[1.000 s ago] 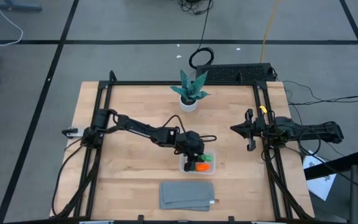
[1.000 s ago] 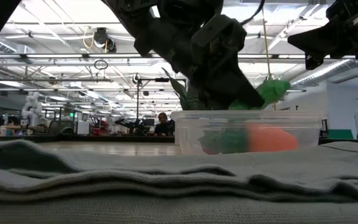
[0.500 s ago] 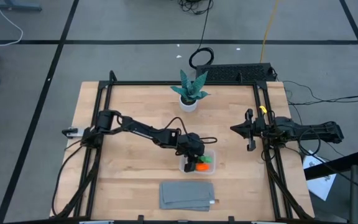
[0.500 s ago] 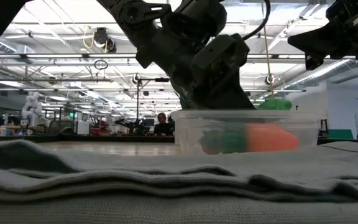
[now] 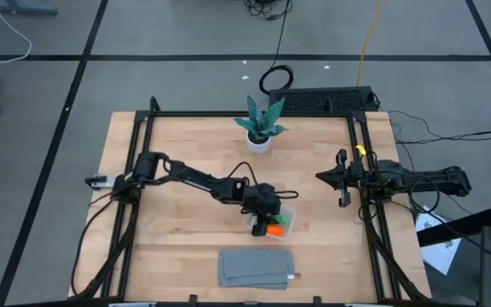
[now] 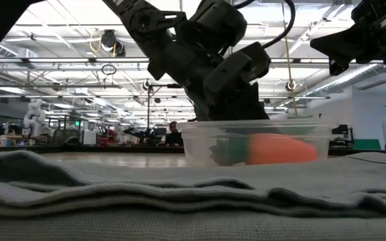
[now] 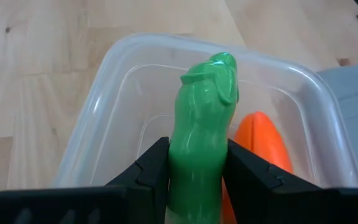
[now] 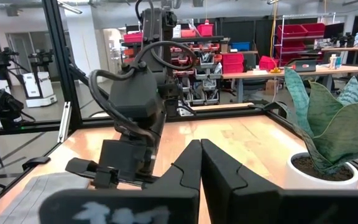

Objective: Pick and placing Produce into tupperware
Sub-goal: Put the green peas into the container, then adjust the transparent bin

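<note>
Take the small clear plastic rectangular box with rounded corners point(image 7: 328, 118) as your landmark. Your left gripper point(image 7: 197, 163) sits just inside it, clamped on the green elongated toy vegetable point(image 7: 204, 124), which stands between the two dark fingers point(image 7: 148, 171) and points its long axis away from the wrist, toward the box's far wall. The piece looks to be below the rim already, so my reading is that the drop is the step in hand. What matters for it: the orange carrot-like toy piece point(image 7: 263, 146) already lies in the box, right beside the green one and roughly parallel to it, close enough that they may touch. Letting go here should lay the green piece alongside the carrot rather than on it. Your right gripper point(image 5: 343, 181) waits pinched shut on nothing, well apart from the box, on the box's right. I cannot make out the small reddish berry in any view.
</note>
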Robot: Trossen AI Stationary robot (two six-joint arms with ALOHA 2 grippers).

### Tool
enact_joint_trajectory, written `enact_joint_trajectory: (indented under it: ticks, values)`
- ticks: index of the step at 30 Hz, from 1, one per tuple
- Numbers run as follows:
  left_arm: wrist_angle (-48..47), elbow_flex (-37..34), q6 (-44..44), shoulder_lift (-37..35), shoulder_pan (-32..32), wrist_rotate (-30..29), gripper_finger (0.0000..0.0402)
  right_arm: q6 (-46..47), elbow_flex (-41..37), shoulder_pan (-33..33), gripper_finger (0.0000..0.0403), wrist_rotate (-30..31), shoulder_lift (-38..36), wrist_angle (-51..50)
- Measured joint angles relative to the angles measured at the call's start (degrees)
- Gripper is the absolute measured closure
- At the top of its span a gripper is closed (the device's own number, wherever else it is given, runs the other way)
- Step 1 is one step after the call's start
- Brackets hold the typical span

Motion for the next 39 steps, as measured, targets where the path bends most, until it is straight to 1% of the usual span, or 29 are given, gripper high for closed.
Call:
enact_joint_trajectory:
  ticks: [10, 13, 19, 23, 29, 34, 35, 37, 39]
  values:
    - [-0.05, 0.00, 2.23, 0.00, -0.76, 0.15, 0.0273, -0.02, -0.01, 0.00, 0.0403, 0.00, 0.00, -0.02]
    - [-0.03, 0.00, 2.18, 0.00, -0.76, 0.46, 0.0251, -0.01, 0.00, 0.00, 0.0403, 0.00, 0.00, -0.02]
    - [0.70, 0.00, 2.33, -0.04, -0.83, 1.29, 0.0186, -0.01, 0.00, 0.00, 0.0403, 0.00, 0.00, -0.02]
    - [0.75, -0.01, 3.04, -0.34, -0.83, 1.31, 0.0169, -0.01, 0.00, 0.00, 0.0403, 0.00, 0.00, -0.02]
    - [0.06, -0.07, 3.75, -3.19, -0.83, 1.29, 0.0172, -0.01, -0.01, 0.00, 0.0403, -0.02, -0.02, -0.02]
    - [-3.41, -0.07, 5.97, -6.98, -0.83, 0.59, 0.0186, -0.02, -0.01, 0.00, 0.0403, -0.02, 0.00, -0.04]
    - [-3.94, -0.07, 6.56, -7.90, -0.83, -0.04, 0.0191, 0.00, 0.00, 0.00, 0.0403, -0.02, -0.02, -0.02]
    - [-5.56, -0.02, 8.39, -9.73, -0.76, -3.34, 0.0205, -0.02, -0.01, 0.00, 0.0403, -0.02, -0.01, -0.02]
    - [-8.36, 0.00, 10.80, -11.02, -0.01, -5.92, 0.0228, -0.01, -0.01, 0.00, 0.0403, -0.02, 0.00, -0.01]
